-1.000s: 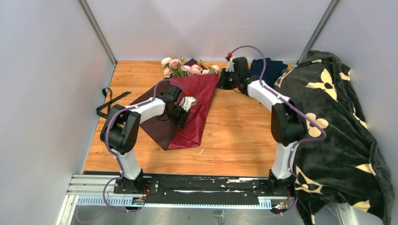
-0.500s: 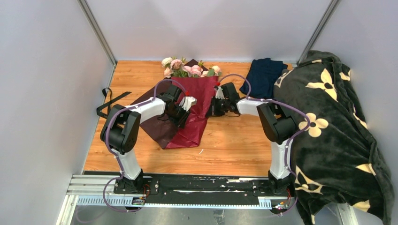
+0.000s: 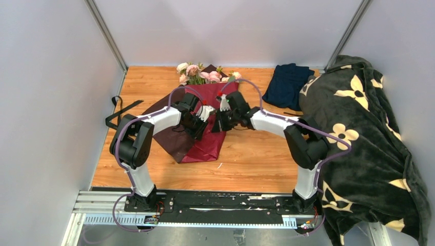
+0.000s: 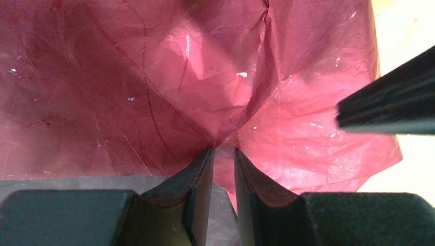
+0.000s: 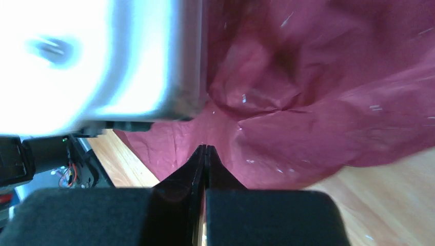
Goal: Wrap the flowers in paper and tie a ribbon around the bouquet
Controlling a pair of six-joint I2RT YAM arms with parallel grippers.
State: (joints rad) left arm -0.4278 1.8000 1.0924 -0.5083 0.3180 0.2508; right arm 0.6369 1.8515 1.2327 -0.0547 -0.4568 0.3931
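Observation:
The burgundy paper (image 3: pixel 211 146) lies crumpled lengthwise on the wooden table, its darker reverse showing at the left. The flowers (image 3: pixel 197 73) stick out past its far end, pink and cream blooms with green leaves; the stems are hidden under the sheet. My left gripper (image 3: pixel 201 130) presses the paper (image 4: pixel 154 77) down with its narrow jaws (image 4: pixel 223 151) slightly open. My right gripper (image 3: pixel 218 124) hovers just right of it, fingers (image 4: pixel 390 105) pressed together. Its tips (image 5: pixel 205 147) are above the paper (image 5: pixel 308 118) with nothing between them. The black ribbon (image 3: pixel 120 110) lies at the table's left edge.
A folded navy cloth (image 3: pixel 287 84) lies at the back right. A dark blanket with cream flower shapes (image 3: pixel 359 133) drapes over the right side. Grey walls close the table on three sides. The left arm's pale wrist housing (image 5: pixel 102 61) looms close in the right wrist view.
My right arm swung from the back by the navy cloth leftward to the paper, beside the left gripper, and its jaws closed. The left gripper stayed in place.

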